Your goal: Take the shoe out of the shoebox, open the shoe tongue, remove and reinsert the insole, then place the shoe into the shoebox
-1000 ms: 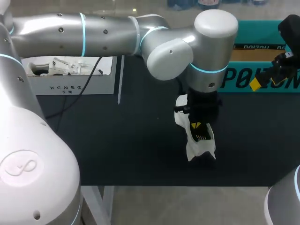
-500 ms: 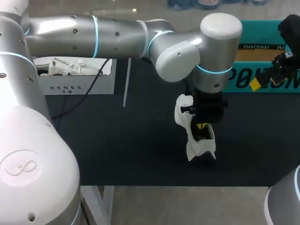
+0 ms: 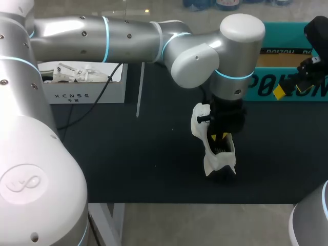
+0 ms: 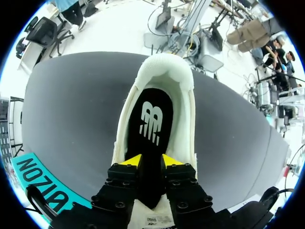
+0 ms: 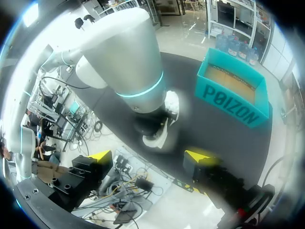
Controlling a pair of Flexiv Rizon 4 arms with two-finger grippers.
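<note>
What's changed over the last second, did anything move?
The left arm shifted slightly rightward in the head view, its jaws still down inside the shoe, shut on the insole. The shoe, the shoebox and the right arm stayed where they were.

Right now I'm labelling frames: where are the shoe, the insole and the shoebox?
shoe (image 3: 211, 156): head view, white side near its end.
insole (image 4: 153, 102): left wrist view, black surface toward the heel.
shoebox (image 3: 259, 87): head view, teal front wall.

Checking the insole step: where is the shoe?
Head view: shoe on the table right of centre, short of the shoebox, under the left gripper gripping its insole.
</note>
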